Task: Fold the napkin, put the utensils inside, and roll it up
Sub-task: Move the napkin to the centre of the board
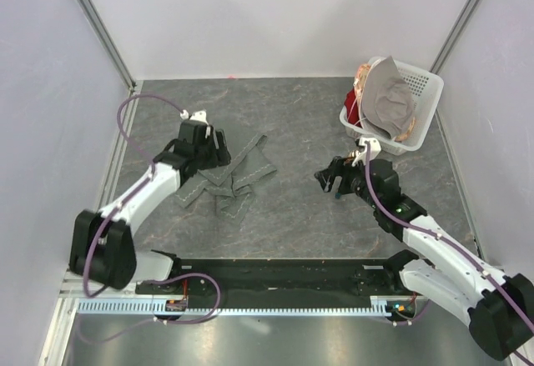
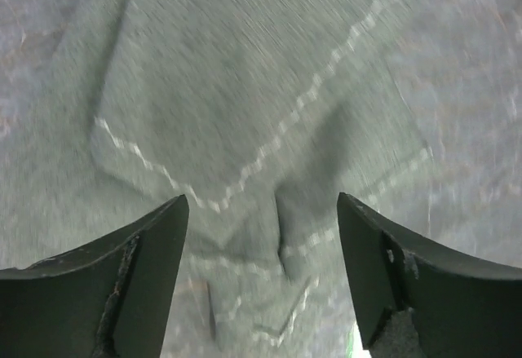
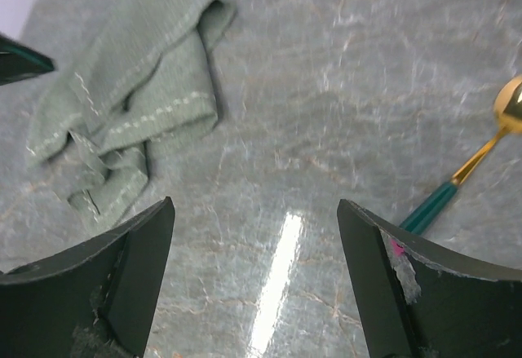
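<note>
Left arm [image 1: 146, 195], right arm [image 1: 442, 245]: white links, black joints. Purple cables [image 1: 123, 120] on both. Black wedge fingers [image 2: 122, 276]; pink speck [image 3: 398, 248] on right's.

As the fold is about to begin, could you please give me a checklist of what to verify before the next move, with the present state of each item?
1. Left hand open, above the dark grey-green cloth napkin: ok.
2. Napkin spread flat for folding: not ok; it lies crumpled, with layers overlapping.
3. Right hand open and empty: ok.
4. Gold-bowled spoon with a teal handle lying apart from the napkin: ok.
5. Further utensils located: cannot tell; only the spoon shows.
6. White plastic basket away from the napkin: ok; it sits at the far right.
</note>
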Controlling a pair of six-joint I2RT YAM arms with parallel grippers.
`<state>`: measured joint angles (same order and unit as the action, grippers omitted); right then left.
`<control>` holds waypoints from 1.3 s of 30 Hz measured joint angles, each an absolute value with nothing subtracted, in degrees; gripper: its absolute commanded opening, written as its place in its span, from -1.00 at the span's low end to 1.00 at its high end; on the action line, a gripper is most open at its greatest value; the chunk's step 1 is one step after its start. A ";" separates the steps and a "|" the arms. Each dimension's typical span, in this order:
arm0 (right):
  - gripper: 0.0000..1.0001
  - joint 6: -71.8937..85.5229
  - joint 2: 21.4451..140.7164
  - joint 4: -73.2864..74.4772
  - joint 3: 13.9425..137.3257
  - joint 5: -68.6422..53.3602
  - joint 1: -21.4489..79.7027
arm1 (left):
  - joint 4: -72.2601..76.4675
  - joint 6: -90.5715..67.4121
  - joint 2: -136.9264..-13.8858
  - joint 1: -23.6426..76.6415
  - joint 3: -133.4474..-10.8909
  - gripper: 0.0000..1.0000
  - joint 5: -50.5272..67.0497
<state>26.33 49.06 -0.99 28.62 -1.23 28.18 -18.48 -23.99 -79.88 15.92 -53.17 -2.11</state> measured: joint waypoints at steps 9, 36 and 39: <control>0.79 27.38 55.13 -4.05 28.01 -1.23 30.48 | -16.97 -24.21 -76.93 19.94 -44.05 0.00 -12.53; 0.81 28.80 58.06 -6.70 27.11 -1.19 32.32 | -11.99 -23.53 -86.00 22.63 -43.97 -0.05 -13.39; 0.81 28.82 58.06 -6.70 27.11 -1.19 32.42 | -12.60 -23.55 -87.07 22.61 -44.01 -0.04 -13.37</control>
